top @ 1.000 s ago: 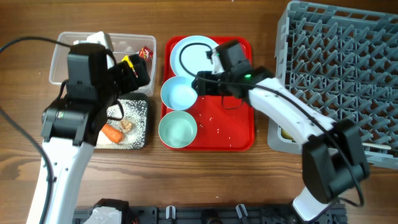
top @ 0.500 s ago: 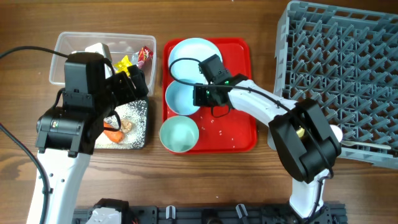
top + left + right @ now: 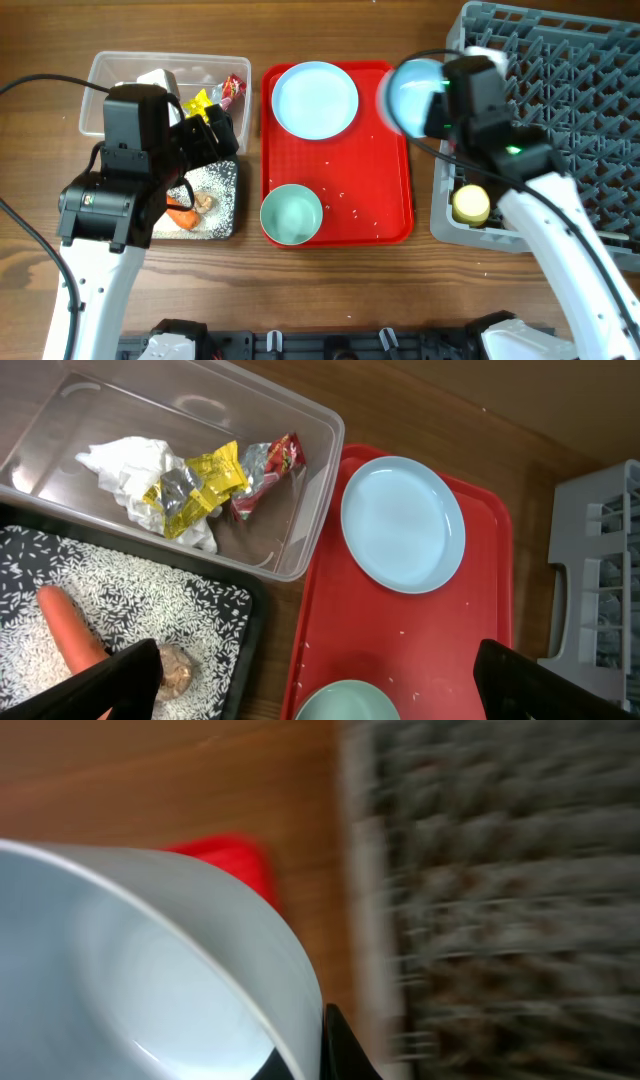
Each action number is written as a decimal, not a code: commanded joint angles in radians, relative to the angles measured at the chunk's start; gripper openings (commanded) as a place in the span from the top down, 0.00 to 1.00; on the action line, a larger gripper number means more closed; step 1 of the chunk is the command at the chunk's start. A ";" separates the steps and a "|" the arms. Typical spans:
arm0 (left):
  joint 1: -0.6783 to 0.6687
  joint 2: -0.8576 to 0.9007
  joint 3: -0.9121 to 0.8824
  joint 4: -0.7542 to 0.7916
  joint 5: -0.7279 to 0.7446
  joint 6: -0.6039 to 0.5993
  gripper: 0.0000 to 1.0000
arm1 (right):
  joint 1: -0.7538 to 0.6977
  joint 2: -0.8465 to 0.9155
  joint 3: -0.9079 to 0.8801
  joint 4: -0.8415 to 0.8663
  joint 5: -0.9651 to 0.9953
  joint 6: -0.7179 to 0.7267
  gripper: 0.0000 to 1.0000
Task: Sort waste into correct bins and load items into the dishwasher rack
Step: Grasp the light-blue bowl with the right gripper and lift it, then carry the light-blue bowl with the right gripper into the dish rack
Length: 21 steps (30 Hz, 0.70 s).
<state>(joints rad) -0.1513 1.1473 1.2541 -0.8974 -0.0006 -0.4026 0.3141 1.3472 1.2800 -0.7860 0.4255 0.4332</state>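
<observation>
The pale blue bowl (image 3: 412, 95) shows from overhead as a blurred disc in the air between the right rim of the red tray (image 3: 395, 215) and the left wall of the dishwasher rack (image 3: 560, 70), toward the table's far edge. The right gripper (image 3: 440, 100) is at its right side, but the smear hides the fingers from me. The plate (image 3: 315, 96) lies at the tray's far end and the second bowl (image 3: 292, 213) at its near-left corner. A yellow cup (image 3: 471, 205) sits in the rack's near-left corner. The left gripper (image 3: 215, 122) hangs over the seam between the clear tub (image 3: 98, 85) and the black tray (image 3: 225, 200), and its arm covers much of both.

The left wrist view opens up what that arm hides: the napkin (image 3: 125, 465), yellow wrapper (image 3: 195, 490) and red wrapper (image 3: 270, 465) in the tub, and rice (image 3: 130, 595), a carrot piece (image 3: 68, 638) and a brown lump (image 3: 177, 670) in the black tray. The fingers (image 3: 110, 685) stand wide apart at the bottom corners, holding nothing. The second bowl is cut off at the bottom edge.

The right wrist view has the bowl across its lower left: its rim runs down to a dark finger (image 3: 338, 1042) at the bottom, touching it. I can't see the other finger, but the bowl is clamped. The rack behind is only a grey blur.
</observation>
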 commanded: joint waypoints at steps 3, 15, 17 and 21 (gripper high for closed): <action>0.001 0.000 0.003 0.001 0.011 -0.006 0.00 | -0.105 0.059 0.005 -0.062 0.398 0.037 0.96; 0.001 0.000 0.003 0.001 0.011 -0.006 0.00 | -0.166 0.461 0.005 1.159 0.799 -0.969 0.95; 0.001 0.000 0.003 0.001 0.011 -0.006 0.00 | -0.177 0.515 0.005 1.284 0.798 -1.093 0.96; 0.001 0.000 0.003 0.001 0.011 -0.006 0.00 | -0.203 0.575 0.005 1.298 0.798 -1.124 0.96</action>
<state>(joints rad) -0.1513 1.1481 1.2537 -0.8978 0.0025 -0.4026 0.1364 1.8748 1.2747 0.5030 1.1923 -0.5831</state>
